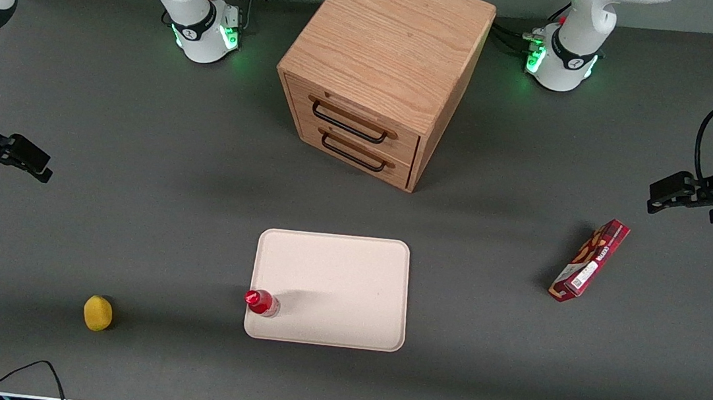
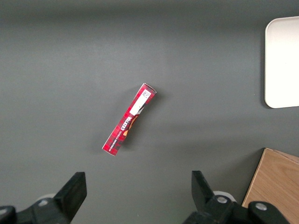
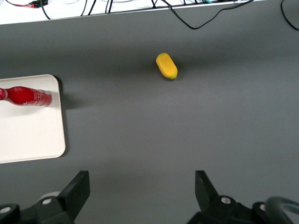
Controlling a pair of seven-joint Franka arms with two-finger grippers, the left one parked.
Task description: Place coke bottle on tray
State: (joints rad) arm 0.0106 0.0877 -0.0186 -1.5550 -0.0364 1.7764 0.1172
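The coke bottle [image 1: 262, 302] is small and red with a red cap. It stands upright on the pale cream-pink tray [image 1: 348, 279], in the tray's corner nearest the front camera toward the working arm's end. It also shows in the right wrist view [image 3: 25, 95], on the tray [image 3: 30, 133]. My right gripper [image 1: 35, 167] is at the working arm's end of the table, well apart from the tray and bottle. Its fingers are wide open with nothing between them, over bare table [image 3: 141, 186].
A yellow lemon-like object [image 1: 98, 313] [image 3: 167, 66] lies near the table's front edge toward the working arm's end. A wooden drawer cabinet [image 1: 377, 69] stands farther from the camera than the tray. A flat red snack box [image 1: 590, 260] [image 2: 129, 119] lies toward the parked arm's end.
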